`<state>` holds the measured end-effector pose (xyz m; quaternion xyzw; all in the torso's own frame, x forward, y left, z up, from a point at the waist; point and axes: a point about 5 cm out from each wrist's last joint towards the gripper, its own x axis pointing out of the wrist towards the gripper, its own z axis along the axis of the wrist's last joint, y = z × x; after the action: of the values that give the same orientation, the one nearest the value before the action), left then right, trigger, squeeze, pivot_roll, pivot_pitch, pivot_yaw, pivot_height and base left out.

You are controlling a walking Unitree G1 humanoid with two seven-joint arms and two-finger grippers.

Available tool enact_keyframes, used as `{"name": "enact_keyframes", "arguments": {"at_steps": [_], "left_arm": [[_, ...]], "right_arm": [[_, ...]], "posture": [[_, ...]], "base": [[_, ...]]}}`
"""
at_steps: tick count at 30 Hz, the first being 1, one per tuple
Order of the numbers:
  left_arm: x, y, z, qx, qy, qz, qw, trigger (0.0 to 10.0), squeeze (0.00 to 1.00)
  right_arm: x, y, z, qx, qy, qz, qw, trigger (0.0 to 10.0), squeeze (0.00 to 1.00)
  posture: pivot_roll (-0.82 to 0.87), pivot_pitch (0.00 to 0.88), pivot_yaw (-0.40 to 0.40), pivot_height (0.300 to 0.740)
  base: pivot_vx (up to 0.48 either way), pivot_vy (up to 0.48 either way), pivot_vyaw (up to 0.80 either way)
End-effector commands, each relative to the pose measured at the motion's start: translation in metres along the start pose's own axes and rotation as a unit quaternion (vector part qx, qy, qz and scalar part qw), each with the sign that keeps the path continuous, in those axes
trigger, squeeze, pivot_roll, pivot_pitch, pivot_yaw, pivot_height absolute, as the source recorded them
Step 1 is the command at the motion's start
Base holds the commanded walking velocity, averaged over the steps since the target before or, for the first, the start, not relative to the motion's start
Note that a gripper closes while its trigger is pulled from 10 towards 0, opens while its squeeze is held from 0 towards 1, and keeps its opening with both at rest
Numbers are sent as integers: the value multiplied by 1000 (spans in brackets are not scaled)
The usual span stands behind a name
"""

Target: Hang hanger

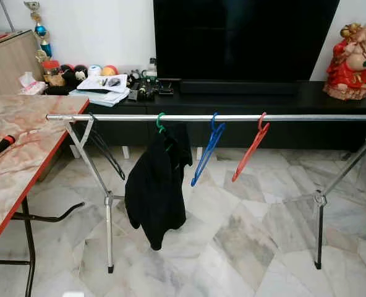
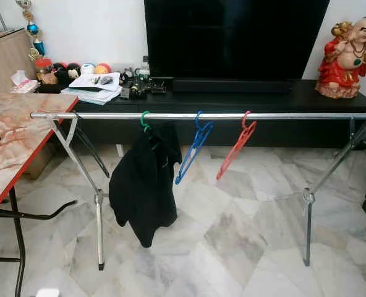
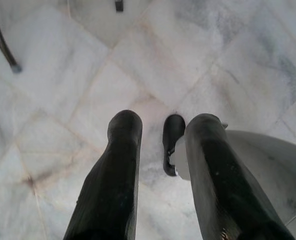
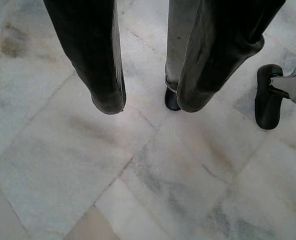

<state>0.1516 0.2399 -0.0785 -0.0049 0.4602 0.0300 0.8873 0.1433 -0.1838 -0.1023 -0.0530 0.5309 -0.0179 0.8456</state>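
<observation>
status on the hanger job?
Left gripper and right gripper open, empty, pointing at floor. Green, blue, red hanger and a black one on rail. Nothing obstructing.

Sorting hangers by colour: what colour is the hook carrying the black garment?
Green hook, clearest in the left eye view.

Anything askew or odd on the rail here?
The black garment hangs lopsided on the green hanger, bunched to one side. The blue hanger and red hanger hang empty and tilted. Nothing looks damaged.

I get even, soft daylight with sharp head views, while the marble floor (image 3: 198,60) looks washed-out and hazy.
</observation>
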Motion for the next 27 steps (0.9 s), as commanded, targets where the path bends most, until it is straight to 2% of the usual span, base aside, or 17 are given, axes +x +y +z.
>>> {"name": "enact_keyframes", "arguments": {"at_steps": [1, 4, 12, 23, 27], "left_arm": [[1, -2, 0, -4, -6, 4, 1000, 10000, 0], [4, -7, -1, -17, -11, 8, 1000, 10000, 0], [7, -14, -4, 5, 1, 14, 1000, 10000, 0], [4, -12, -21, 11, 28, 21, 999, 10000, 0], [3, -12, -23, 22, 38, 14, 999, 10000, 0]], "right_arm": [[0, 0, 4, 1, -8, 2, 1000, 10000, 0], [0, -3, 7, 0, -12, 0, 1000, 10000, 0], [1, -5, 11, -6, -18, -2, 1000, 10000, 0], [1, -3, 11, -4, -17, -2, 1000, 10000, 0], [1, -4, 11, 1, -18, -5, 1000, 10000, 0]], "posture": [[197, 0, -22, 740], [199, 0, -30, 740], [197, 0, -45, 740], [188, 0, -32, 740], [184, 0, -32, 740]], "base": [[0, 0, 0], [0, 0, 0], [0, 0, 0], [0, -447, 0], [0, -87, 0]]}}
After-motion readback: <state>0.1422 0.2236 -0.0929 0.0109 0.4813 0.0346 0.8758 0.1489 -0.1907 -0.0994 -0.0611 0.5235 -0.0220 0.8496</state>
